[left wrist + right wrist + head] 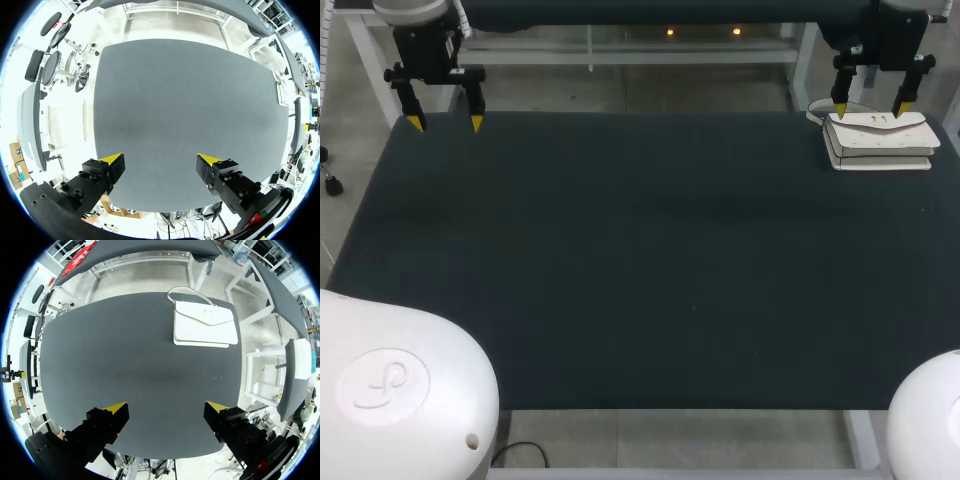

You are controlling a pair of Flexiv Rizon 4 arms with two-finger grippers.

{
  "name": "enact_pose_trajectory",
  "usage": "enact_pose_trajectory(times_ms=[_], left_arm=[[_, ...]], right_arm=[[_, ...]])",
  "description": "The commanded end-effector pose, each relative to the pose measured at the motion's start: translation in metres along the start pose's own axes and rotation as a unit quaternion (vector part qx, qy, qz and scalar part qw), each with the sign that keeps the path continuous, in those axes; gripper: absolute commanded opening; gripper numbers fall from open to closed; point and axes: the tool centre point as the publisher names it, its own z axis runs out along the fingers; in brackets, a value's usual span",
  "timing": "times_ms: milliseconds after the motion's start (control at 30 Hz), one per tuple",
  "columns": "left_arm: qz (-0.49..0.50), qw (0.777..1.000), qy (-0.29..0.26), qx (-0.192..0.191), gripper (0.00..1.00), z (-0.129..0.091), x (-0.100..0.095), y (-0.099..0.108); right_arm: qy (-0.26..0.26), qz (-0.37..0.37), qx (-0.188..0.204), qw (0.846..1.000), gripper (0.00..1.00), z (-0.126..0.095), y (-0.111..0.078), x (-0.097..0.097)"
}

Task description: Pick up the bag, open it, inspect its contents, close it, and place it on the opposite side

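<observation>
Rounded white arm housings [390, 390] flank the near edge of the dark desk [640, 260]. At the far right corner lies the flat white flap bag [878, 140], its flap closed. The right gripper [869, 106] hangs near it without touching, fingers spread and empty. The left gripper [445, 122], also spread and empty, hangs over the far left corner.

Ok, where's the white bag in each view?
Head view: bag at the table's far right corner.
Left wrist view: a pale sliver at the table edge, probably it.
Right wrist view: bag ahead of the right gripper, at that corner.
Shared landmark: that table corner.
</observation>
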Motion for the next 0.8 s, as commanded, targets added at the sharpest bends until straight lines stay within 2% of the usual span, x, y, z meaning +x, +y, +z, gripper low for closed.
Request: enact_pose_trajectory(times_ms=[33, 533, 667, 800], left_arm=[[0.000, 1.000, -0.001, 0.000, 1.00, -0.0005, 0.0004, 0.0000], [0.000, 1.000, -0.001, 0.000, 1.00, -0.0005, 0.0004, 0.0000], [0.040, 0.999, 0.003, 0.025, 1.00, 0.0032, 0.0053, 0.0003], [0.095, 0.994, 0.033, 0.051, 1.00, 0.0071, 0.0074, 0.0021]], right_arm=[[-0.001, 0.000, 0.001, 1.000, 1.00, -0.0005, 0.0002, 0.0005], [-0.001, 0.000, 0.001, 1.000, 1.00, -0.0005, 0.0002, 0.0005], [0.001, -0.002, 0.002, 1.000, 1.00, -0.0001, 0.0027, 0.0005], [0.002, -0.009, 0.000, 1.000, 1.00, -0.0004, 0.0077, -0.0018]])
